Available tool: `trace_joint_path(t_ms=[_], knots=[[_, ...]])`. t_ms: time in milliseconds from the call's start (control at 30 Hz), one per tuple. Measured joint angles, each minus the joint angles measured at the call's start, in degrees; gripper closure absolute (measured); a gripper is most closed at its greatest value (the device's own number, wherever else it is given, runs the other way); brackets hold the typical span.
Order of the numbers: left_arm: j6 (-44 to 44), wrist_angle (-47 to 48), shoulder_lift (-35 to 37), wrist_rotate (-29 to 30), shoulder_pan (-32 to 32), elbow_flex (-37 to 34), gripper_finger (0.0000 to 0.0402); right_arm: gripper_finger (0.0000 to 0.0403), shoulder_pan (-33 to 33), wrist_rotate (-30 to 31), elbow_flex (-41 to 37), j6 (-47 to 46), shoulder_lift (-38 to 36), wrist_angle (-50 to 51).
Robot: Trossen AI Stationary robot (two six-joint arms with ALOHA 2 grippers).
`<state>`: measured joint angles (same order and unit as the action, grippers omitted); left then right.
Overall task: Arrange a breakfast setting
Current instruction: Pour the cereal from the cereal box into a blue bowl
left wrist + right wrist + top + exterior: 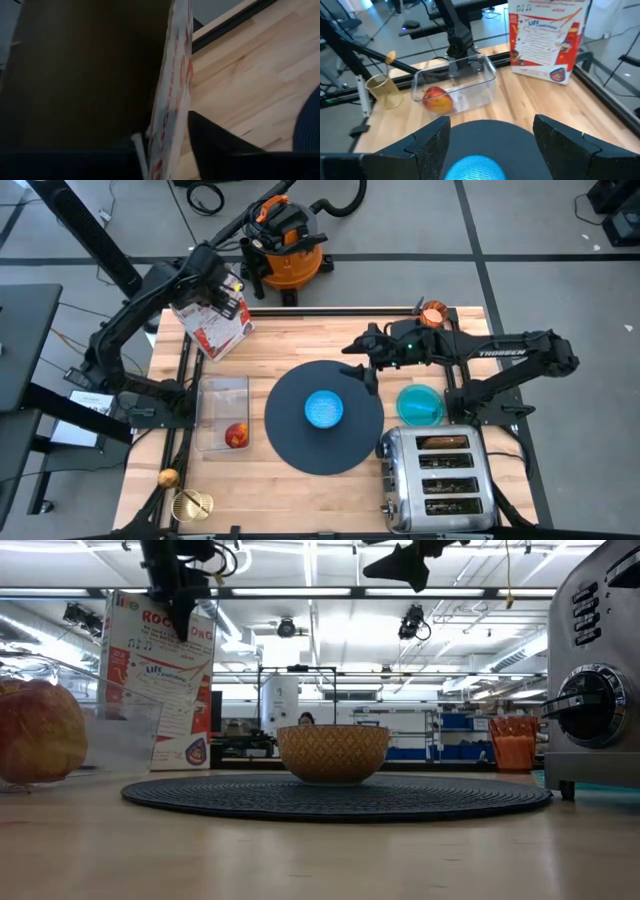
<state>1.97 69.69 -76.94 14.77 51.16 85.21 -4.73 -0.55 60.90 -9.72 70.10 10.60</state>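
While the small light-blue bowl [323,409] is sitting centred on the dark round mat [290,435] | left gripper [213,281] is pinching the red-and-white cereal box [212,326] at bench's far-left corner, probably repositioning it | right gripper [362,370] is hovering wide beside the mat's far edge | red apple [237,435] is waiting in the clear tub [223,392].

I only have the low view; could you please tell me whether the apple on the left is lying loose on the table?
Observer: No, the red apple lies inside a clear container beside the mat.
Operator: Thank you. Where is the teal dish?
Observer: The teal dish sits on the table just off the mat, next to the toaster.
Operator: And is the right gripper open?
Observer: Yes, the right gripper hangs open above the mat, near the bowl.
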Motion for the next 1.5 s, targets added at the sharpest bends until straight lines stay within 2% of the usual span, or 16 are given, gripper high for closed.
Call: trace_joint_path(t_ms=[100,167,267,400,567,700,767,967,1133,1300,1500], knots=[[-1.6,-0.3,0.0,-0.4,-0.1,0.0,0.0369,0.0114,-1.0,0.7,0.0,1.0,-0.2,0.2],[-1.0,-0.4,0.0,-1.0,-0.6,0.0,0.039,0.0114,-1.7,2.5,0.0,2.0,-0.7,0.4],[-1.7,-0.3,0.3,-1.3,-1.2,0.0,0.0393,0.0115,-2.9,5.2,0.0,4.1,-1.9,0.5],[-4.1,-0.3,0.4,-1.3,-4.6,1.8,0.0397,0.0115,-4.8,5.6,0.0,5.8,-3.9,0.6],[-7.4,-0.8,0.5,-1.4,-11.0,8.7,0.0398,0.0115,-7.0,5.5,0.1,5.9,-6.0,0.9],[-7.3,-0.8,0.5,-1.4,-16.7,14.9,0.0399,0.0115,-9.4,5.6,0.1,10.3,-7.8,5.4],[-7.3,-0.7,0.4,-1.4,-19.5,17.4,0.04,0.0114,-11.3,5.6,0.1,8.4,-8.8,6.9],[-8.0,-0.7,0.4,-1.3,-28.2,22.5,0.04,0.0093,-15.1,-4.4,0.1,2.1,-9.4,14.1],[-7.6,-0.7,0.4,-1.2,-34.9,24.7,0.04,0.005,-15.2,-5.1,0.1,3.6,-8.2,15.2],[-6.2,-3.4,0.3,-1.0,-40.2,26.2,0.04,0.0013,-15.2,-7.9,0.1,5.0,-6.0,10.1],[-5.4,-6.0,0.3,0.2,-43.9,30.4,0.04,0.0008,-15.8,-9.8,0.1,9.8,-6.8,8.0]])
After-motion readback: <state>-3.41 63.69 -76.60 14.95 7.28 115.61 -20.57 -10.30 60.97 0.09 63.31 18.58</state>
